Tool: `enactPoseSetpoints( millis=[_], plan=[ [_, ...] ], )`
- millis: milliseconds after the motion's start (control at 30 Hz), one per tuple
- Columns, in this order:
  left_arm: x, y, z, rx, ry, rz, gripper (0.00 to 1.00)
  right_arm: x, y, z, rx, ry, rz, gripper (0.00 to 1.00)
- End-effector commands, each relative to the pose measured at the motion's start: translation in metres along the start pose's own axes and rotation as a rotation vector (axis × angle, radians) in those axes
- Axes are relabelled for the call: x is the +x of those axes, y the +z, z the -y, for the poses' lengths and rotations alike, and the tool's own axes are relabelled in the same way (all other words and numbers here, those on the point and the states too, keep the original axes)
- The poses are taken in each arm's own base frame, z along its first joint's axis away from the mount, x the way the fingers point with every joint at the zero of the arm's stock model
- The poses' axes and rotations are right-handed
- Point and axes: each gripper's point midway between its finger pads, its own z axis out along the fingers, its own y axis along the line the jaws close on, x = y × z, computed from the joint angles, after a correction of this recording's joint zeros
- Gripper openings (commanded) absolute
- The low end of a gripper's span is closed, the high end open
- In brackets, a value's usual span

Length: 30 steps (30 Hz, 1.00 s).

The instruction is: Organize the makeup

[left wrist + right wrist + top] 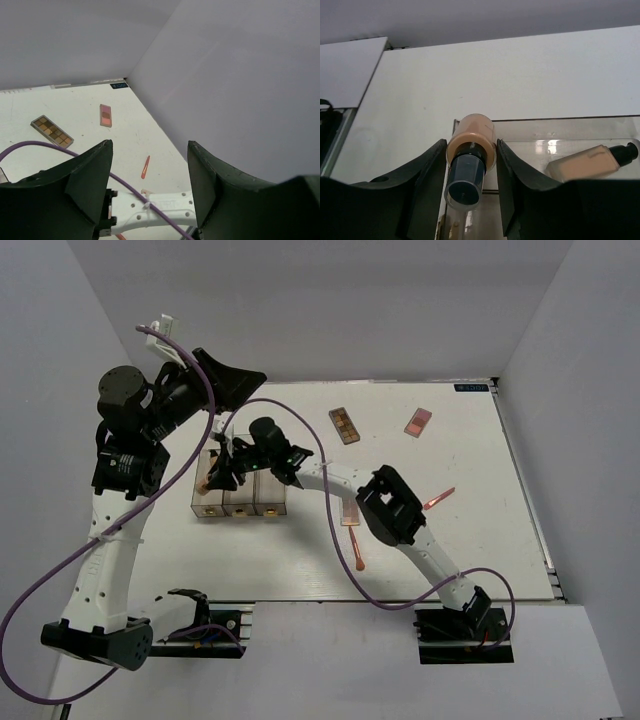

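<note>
- You are working over a white counter [450, 550] boxed in by plain pale walls [330, 300] at the back and both sides; a small dark label [472, 388] sits at its far right corner.
- Your right jaws are closed part-way around a beige foundation bottle [472, 135], its dark cap pointing back at the wrist camera. The bottle is at the left end of the clear organizer [270, 508]; I cannot tell whether it rests on the bottom.
- A second beige bottle [585, 164] lies on its side inside the organizer.
- Your left jaws stand wide apart with nothing in them, raised near the far left corner of the room.
- Out on the bare counter, a brown palette [344, 425] and a pink compact [418, 421] lie near the back wall, well apart.
- A pinkish palette [350, 512] lies just beside your right arm, one coral applicator [358, 552] near it and another [438, 498] further right.
</note>
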Motion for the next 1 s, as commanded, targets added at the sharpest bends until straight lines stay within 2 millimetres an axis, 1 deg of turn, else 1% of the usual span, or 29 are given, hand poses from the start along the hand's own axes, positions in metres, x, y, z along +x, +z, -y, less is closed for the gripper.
enactPoseSetpoints(
  millis=[0,33,133,167,200,233,267,300,333,400,433,467,500,633,733,833,867,900,933,967],
  plan=[
    [0.002,-0.008,0.005,-0.005,-0.012,0.001,0.71,-0.044,0.009,0.020,0.092,-0.123,0.122,0.00],
    [0.002,-0.009,0.005,-0.006,-0.012,0.001,0.71,-0.040,0.013,0.023,0.105,-0.156,0.118,0.00],
    [0.007,-0.008,0.001,-0.020,-0.023,-0.011,0.71,-0.030,0.014,0.031,0.136,-0.174,0.100,0.00],
    [0.008,-0.009,0.000,-0.021,-0.024,-0.012,0.71,-0.026,0.014,0.032,0.138,-0.179,0.091,0.02],
    [0.011,-0.009,-0.002,-0.025,-0.028,-0.018,0.72,-0.024,0.014,0.030,0.135,-0.185,0.081,0.13],
    [0.013,-0.009,-0.004,-0.028,-0.031,-0.020,0.71,-0.019,0.013,0.031,0.138,-0.188,0.071,0.20],
    [0.014,-0.009,-0.004,-0.029,-0.032,-0.021,0.72,-0.019,0.012,0.032,0.140,-0.199,0.065,0.28],
    [0.017,-0.008,-0.008,-0.035,-0.038,-0.028,0.72,-0.021,0.009,0.032,0.139,-0.202,0.065,0.40],
    [0.018,-0.007,-0.010,-0.040,-0.039,-0.027,0.72,-0.015,0.010,0.029,0.128,-0.199,0.053,0.42],
    [0.021,-0.005,-0.013,-0.043,-0.045,-0.034,0.72,-0.021,0.006,0.025,0.113,-0.219,0.053,0.53],
    [0.022,-0.004,-0.014,-0.042,-0.048,-0.037,0.72,-0.018,0.004,0.024,0.108,-0.216,0.046,0.55],
    [0.023,-0.004,-0.014,-0.041,-0.051,-0.038,0.72,-0.020,0.003,0.021,0.095,-0.229,0.047,0.57],
    [0.023,-0.003,-0.015,-0.041,-0.051,-0.038,0.72,-0.026,0.001,0.019,0.095,-0.237,0.053,0.61],
    [0.024,-0.001,-0.017,-0.044,-0.054,-0.039,0.72,-0.034,-0.004,0.016,0.089,-0.247,0.059,0.66],
    [0.023,-0.001,-0.017,-0.042,-0.053,-0.039,0.72,-0.042,-0.009,0.019,0.102,-0.248,0.069,0.66],
    [0.022,-0.001,-0.016,-0.040,-0.050,-0.037,0.72,-0.066,-0.024,0.024,0.149,-0.246,0.109,0.59],
    [0.021,0.000,-0.015,-0.036,-0.046,-0.037,0.70,-0.076,-0.033,0.024,0.164,-0.243,0.118,0.54],
    [0.020,0.000,-0.014,-0.034,-0.044,-0.035,0.69,-0.082,-0.048,0.035,0.195,-0.232,0.124,0.50],
    [0.020,0.000,-0.015,-0.032,-0.043,-0.035,0.67,-0.097,-0.060,0.034,0.210,-0.242,0.141,0.47],
    [0.020,0.000,-0.013,-0.023,-0.042,-0.032,0.64,-0.086,-0.068,0.036,0.224,-0.213,0.118,0.39]
  ],
)
